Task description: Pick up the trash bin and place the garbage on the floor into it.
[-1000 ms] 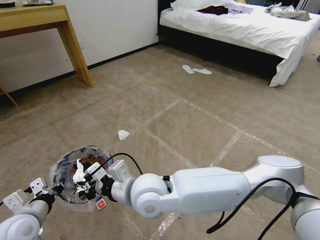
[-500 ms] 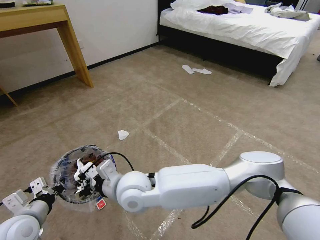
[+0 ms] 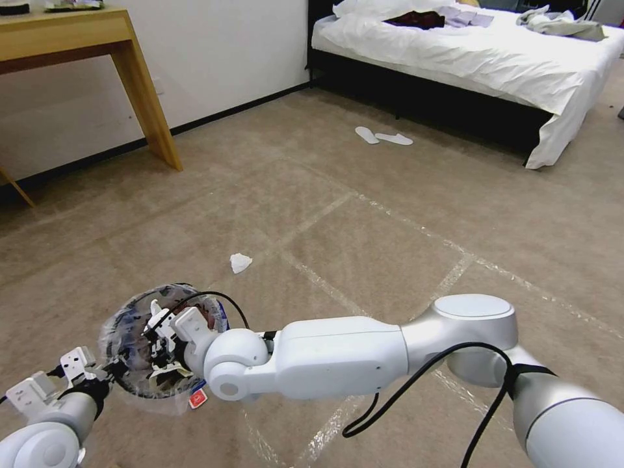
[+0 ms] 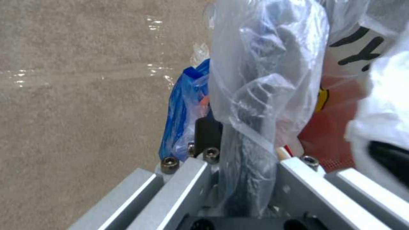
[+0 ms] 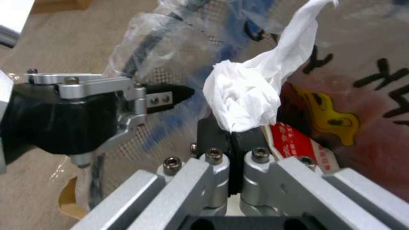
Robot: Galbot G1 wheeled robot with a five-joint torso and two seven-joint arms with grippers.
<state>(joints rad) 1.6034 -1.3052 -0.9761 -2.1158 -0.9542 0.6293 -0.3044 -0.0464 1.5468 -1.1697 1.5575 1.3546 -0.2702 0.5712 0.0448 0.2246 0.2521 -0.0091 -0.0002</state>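
**Tissue held over the bin mouth on a hotel-room carpet**

Beige carpet [image 3: 390, 214], crossed by strips of shiny clear tape, runs from us to a white-sheeted bed [image 3: 481, 58] at the far side, with a wooden desk [image 3: 97, 58] against the wall to our left and a pair of white slippers [image 3: 383, 137] lying near the bed.

Low at our left, our left gripper [image 3: 114, 372] holds the trash bin [image 3: 130, 325] by its rim; in the left wrist view the fingers are pinched tight on the dark rim and the crinkly clear liner [image 4: 264, 80] that folds over it. The bin hangs tilted above the carpet, its mouth turned up toward our head camera, red wrappers [image 5: 298, 140] showing inside.

Our right arm reaches across from the right, and our right gripper [image 3: 158, 338] sits inside the bin's mouth. In the right wrist view its black pads [image 5: 213, 131] are pressed together on a crumpled white tissue [image 5: 247, 99], which stands up just past the fingertips against the lettered liner.

One more crumpled white tissue [image 3: 240, 262] lies on the carpet beyond the bin, beside a tape strip, well apart from both grippers.
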